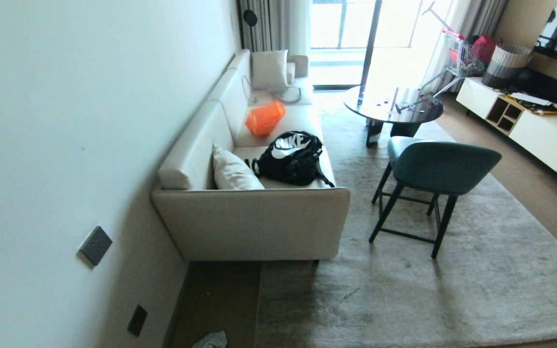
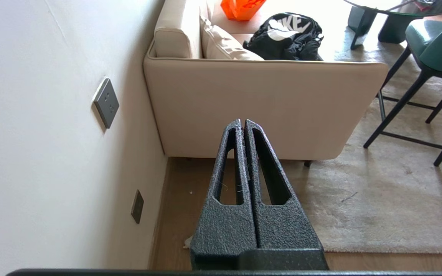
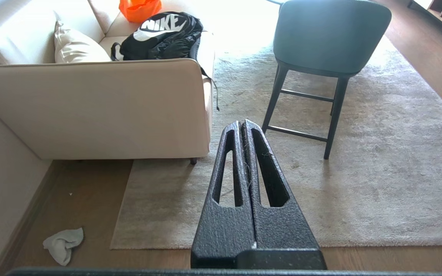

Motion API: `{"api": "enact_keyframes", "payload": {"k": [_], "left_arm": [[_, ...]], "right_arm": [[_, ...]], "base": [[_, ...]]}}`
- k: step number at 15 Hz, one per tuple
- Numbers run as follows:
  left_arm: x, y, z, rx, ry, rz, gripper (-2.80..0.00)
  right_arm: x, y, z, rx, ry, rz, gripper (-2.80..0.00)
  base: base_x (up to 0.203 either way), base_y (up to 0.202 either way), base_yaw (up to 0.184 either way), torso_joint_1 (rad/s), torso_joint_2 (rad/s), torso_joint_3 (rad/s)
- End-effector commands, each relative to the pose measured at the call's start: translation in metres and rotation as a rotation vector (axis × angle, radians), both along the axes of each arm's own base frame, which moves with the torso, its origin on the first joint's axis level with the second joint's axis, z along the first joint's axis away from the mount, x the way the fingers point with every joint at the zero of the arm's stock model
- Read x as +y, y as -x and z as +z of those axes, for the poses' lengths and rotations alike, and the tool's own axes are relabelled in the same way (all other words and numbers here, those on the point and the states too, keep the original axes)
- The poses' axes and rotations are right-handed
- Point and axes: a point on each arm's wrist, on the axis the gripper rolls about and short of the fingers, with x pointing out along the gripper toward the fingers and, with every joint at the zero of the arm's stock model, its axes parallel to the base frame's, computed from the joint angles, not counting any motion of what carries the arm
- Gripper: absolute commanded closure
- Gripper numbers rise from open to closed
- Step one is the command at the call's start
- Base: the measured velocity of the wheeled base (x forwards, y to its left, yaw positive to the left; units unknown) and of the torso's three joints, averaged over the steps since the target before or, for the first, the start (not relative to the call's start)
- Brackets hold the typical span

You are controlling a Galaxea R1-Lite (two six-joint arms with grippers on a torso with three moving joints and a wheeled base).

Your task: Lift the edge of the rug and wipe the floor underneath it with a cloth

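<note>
The rug edge (image 3: pixel 121 230) lies flat on the floor (image 3: pixel 86 191), its near-left corner just in front of the sofa (image 3: pixel 90 107). The cloth (image 3: pixel 63 243) sits crumpled on the bare planks left of that corner, close to the wall (image 1: pixel 65 121), so you must fetch it first. Your left gripper (image 2: pixel 243 124) and right gripper (image 3: pixel 243 125) hang above the floor, jaws pressed together and empty; nothing is started yet.

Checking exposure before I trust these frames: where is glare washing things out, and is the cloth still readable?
Head view: window blown white, glare on table. Right wrist view: sofa seat washed out; cloth on floor clearly readable.
</note>
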Motion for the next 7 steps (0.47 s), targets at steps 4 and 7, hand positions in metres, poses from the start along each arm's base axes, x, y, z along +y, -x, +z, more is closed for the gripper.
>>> {"api": "enact_keyframes", "payload": {"k": [4, 7], "left_arm": [[0.0000, 0.0000, 0.0000, -0.001, 0.001, 0.001, 0.00], [0.0000, 0.0000, 0.0000, -0.001, 0.001, 0.001, 0.00]], "right_arm": [[0.0000, -0.0001, 0.0000, 0.001, 0.001, 0.000, 0.00], [0.0000, -0.0001, 0.0000, 0.001, 0.001, 0.000, 0.00]], "base": [[0.000, 0.000, 0.000, 0.000, 0.00, 0.000], [0.000, 0.000, 0.000, 0.000, 0.00, 0.000]]}}
